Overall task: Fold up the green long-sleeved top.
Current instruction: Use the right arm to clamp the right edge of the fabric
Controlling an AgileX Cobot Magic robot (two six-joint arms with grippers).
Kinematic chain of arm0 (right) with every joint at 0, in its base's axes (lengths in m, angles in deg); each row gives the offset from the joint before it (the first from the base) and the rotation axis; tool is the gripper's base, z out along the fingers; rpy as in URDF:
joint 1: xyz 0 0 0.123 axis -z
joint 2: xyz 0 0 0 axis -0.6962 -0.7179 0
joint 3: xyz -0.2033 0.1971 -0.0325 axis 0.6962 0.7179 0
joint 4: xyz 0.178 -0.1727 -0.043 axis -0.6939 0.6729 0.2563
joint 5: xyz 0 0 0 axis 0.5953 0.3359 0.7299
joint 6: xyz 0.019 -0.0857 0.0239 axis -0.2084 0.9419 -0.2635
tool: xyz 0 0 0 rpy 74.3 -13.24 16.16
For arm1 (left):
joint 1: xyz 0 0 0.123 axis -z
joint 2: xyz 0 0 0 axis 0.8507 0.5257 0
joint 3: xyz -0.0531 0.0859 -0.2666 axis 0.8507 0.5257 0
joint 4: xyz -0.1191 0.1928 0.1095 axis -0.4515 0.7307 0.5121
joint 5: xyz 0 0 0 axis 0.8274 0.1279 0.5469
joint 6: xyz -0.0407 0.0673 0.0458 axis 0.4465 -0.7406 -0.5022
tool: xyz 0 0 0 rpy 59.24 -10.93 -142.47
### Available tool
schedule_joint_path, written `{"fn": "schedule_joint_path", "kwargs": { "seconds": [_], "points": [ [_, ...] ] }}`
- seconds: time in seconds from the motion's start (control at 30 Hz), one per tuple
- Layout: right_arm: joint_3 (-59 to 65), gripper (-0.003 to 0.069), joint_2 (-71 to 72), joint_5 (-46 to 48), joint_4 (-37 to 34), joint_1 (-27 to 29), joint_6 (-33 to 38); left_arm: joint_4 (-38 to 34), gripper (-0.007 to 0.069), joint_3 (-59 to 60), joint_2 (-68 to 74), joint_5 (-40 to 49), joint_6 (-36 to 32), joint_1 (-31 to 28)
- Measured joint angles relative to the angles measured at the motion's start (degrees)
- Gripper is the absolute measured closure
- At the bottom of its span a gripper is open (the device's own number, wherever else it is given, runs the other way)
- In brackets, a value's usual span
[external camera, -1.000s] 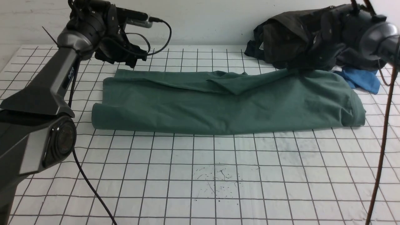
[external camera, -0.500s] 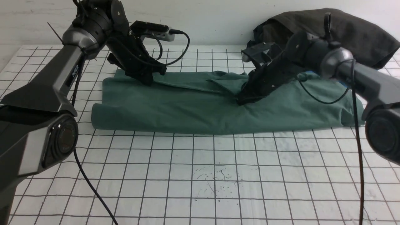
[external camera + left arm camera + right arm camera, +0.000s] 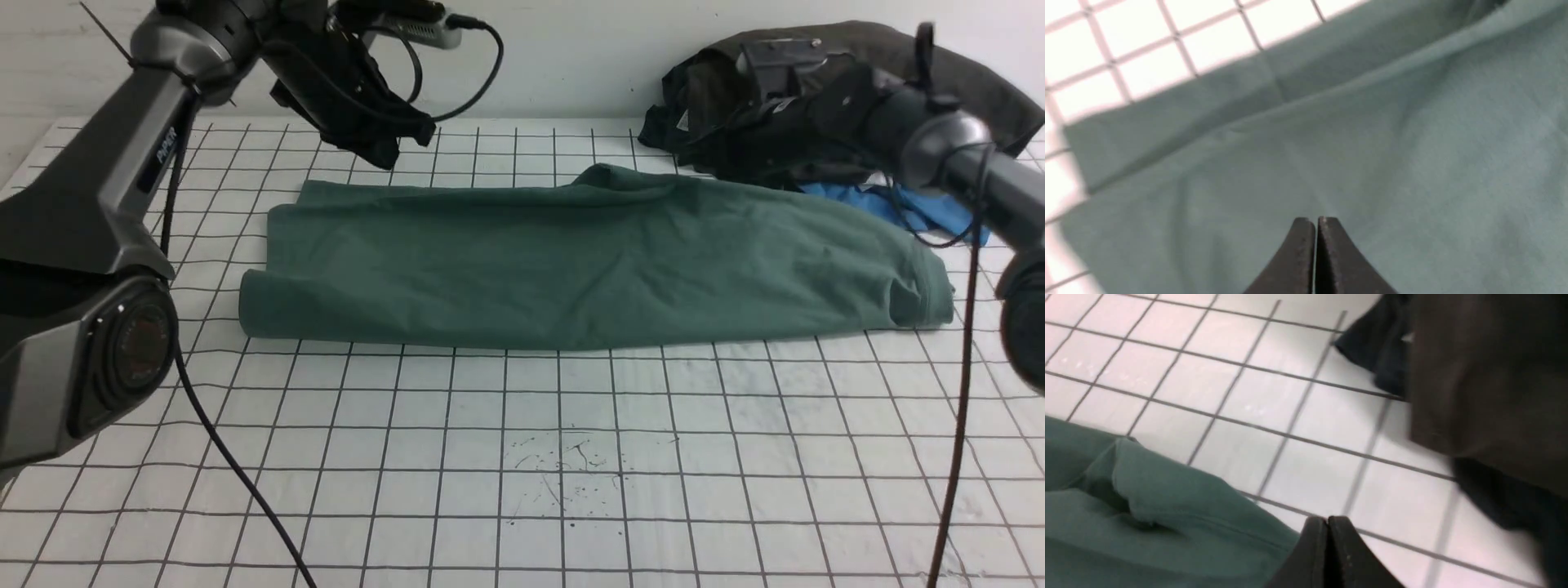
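green top (image 3: 588, 261), folded lengthwise, lying flat

White bench (image 3: 571, 523) ruled in a dark grid, green long-sleeved top (image 3: 588, 253) folded lengthwise across its middle, dark garment (image 3: 702, 90) heaped at far right, blue garment (image 3: 939, 208) peeking out beside it, ink specks (image 3: 571, 465) near front

Right hand (image 3: 1327, 522) closed, empty, above grid table (image 3: 1274, 404); green top (image 3: 1147, 522) beside; dark garment (image 3: 1486, 384) near.
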Motion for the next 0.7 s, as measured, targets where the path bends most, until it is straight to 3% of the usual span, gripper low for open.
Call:
{"fn": "schedule_joint_path", "kwargs": {
  "seconds": [0.17, 0.23, 0.37, 0.53, 0.7],
  "points": [
    [-1.43, 0.0659, 4.81, 11.43, -1.03, 2.36, 0.06, 0.62, 0.0632, 3.12, -3.34, 0.00, 0.00, -0.98],
    [-1.91, 0.0659, 5.36, 19.53, -6.28, 2.20, 3.41, 0.35, 0.0632, 6.31, -4.27, 0.00, 0.00, -1.01],
    [-1.91, 0.0659, 1.38, 23.85, -11.71, -0.70, 12.08, -0.47, 0.0632, 12.22, -4.13, 0.00, 0.00, -0.51],
    [-1.67, 0.0659, -4.83, 17.77, -15.68, -4.97, 19.79, -0.11, 0.0632, 18.48, -3.24, -0.05, 0.00, 0.63],
    [-1.67, 0.0659, -8.37, 1.04, -20.11, -8.02, 27.52, 1.55, 0.0632, 20.57, -3.18, -0.10, 0.00, 0.94]
  ]
}}
